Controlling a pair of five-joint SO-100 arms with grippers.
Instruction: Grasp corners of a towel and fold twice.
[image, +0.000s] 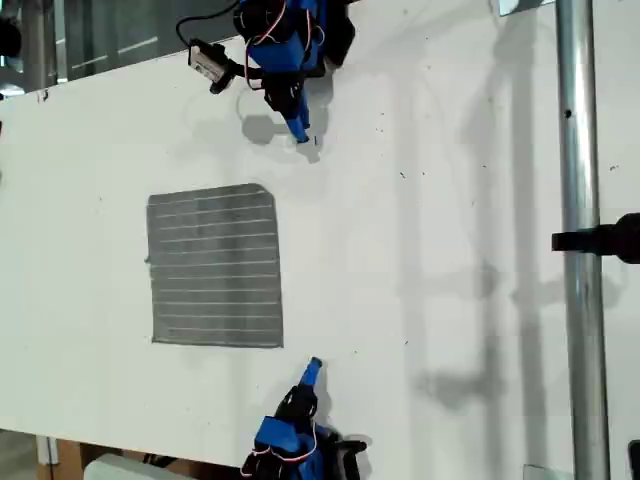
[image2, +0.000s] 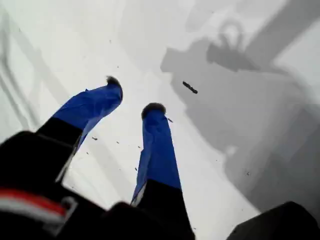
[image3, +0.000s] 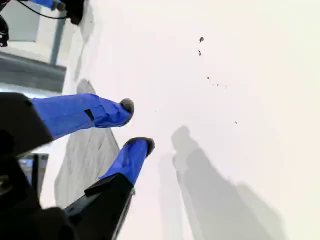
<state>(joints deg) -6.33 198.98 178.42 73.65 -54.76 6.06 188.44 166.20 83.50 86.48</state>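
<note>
The towel (image: 215, 265), grey with thin pale stripes, lies flat on the white table at the exterior view's left of centre. All of its corners lie flat, among them one (image: 268, 187) nearest my first gripper and one (image: 280, 345) nearest my second gripper. My first gripper (image: 302, 135) (image2: 133, 96) points down at bare table just beyond the towel's upper edge, open and empty. My second gripper (image: 314, 365) (image3: 136, 126) stands just off the towel's lower corner, open and empty. In the second wrist view part of the towel (image3: 85, 155) shows behind the fingers.
A vertical metal pole (image: 578, 250) with a black clamp (image: 600, 240) stands at the exterior view's right. The white table (image: 450, 300) carries small dark specks (image2: 190, 87) and shadows. Its lower edge runs near the second arm's base (image: 290, 440).
</note>
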